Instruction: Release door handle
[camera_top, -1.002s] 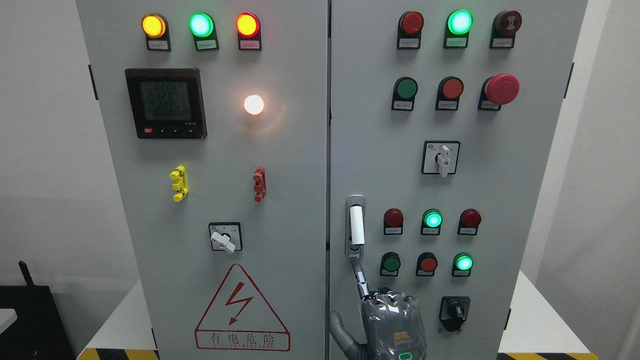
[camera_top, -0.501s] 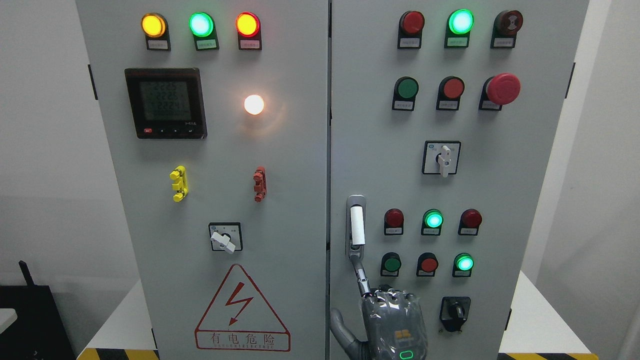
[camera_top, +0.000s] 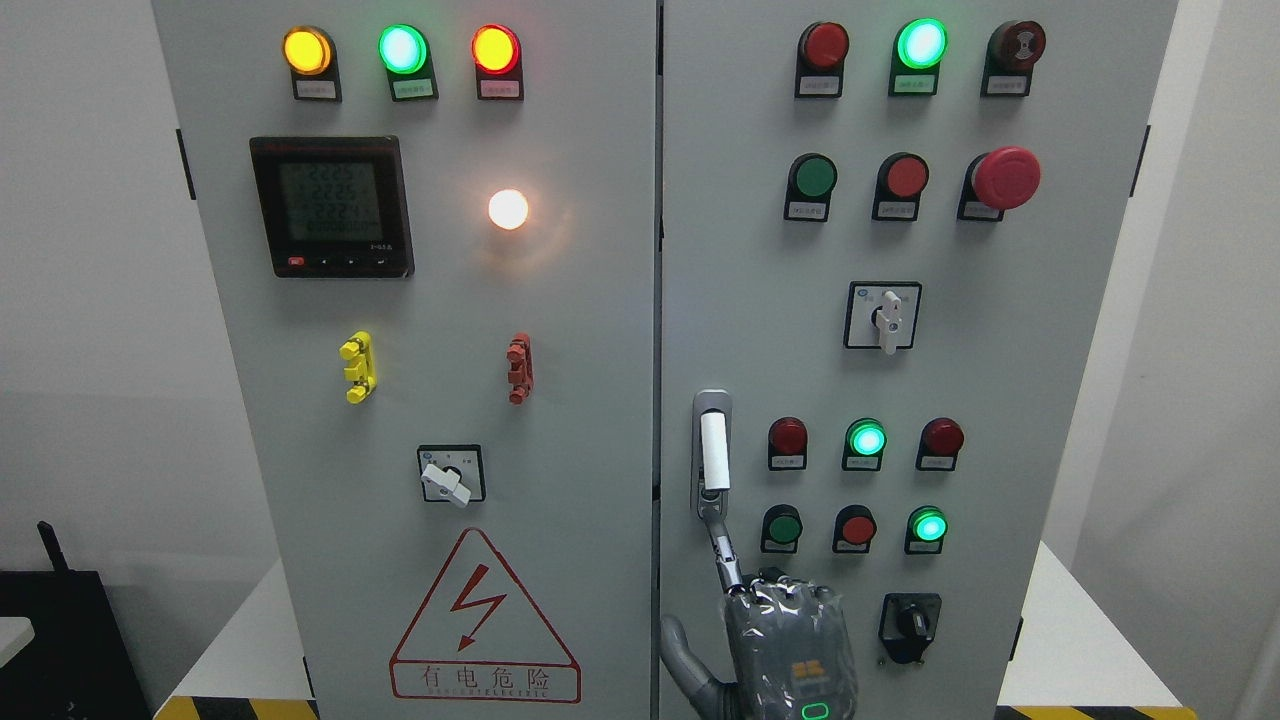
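Observation:
The door handle (camera_top: 713, 452) is a white upright bar in a grey metal mount on the left edge of the cabinet's right door (camera_top: 980, 400). My right hand (camera_top: 788, 645), wrapped in clear film, rises from the bottom edge just below it. Its index finger (camera_top: 722, 550) points straight up, and the tip meets the lower end of the handle mount. The thumb (camera_top: 680, 655) sticks out to the left, and the other fingers are curled on the knuckles. Nothing is held in the hand. The left arm does not show.
Both grey cabinet doors are closed, with the seam (camera_top: 658, 300) between them. Round push buttons (camera_top: 856, 528) and lit lamps sit right of the handle, and a black rotary switch (camera_top: 908, 625) is beside my hand. A meter (camera_top: 331, 205) and a warning triangle (camera_top: 483, 620) are on the left door.
My right hand has stayed almost where it was. Its index fingertip stays at the handle's lower end, and the handle has not moved.

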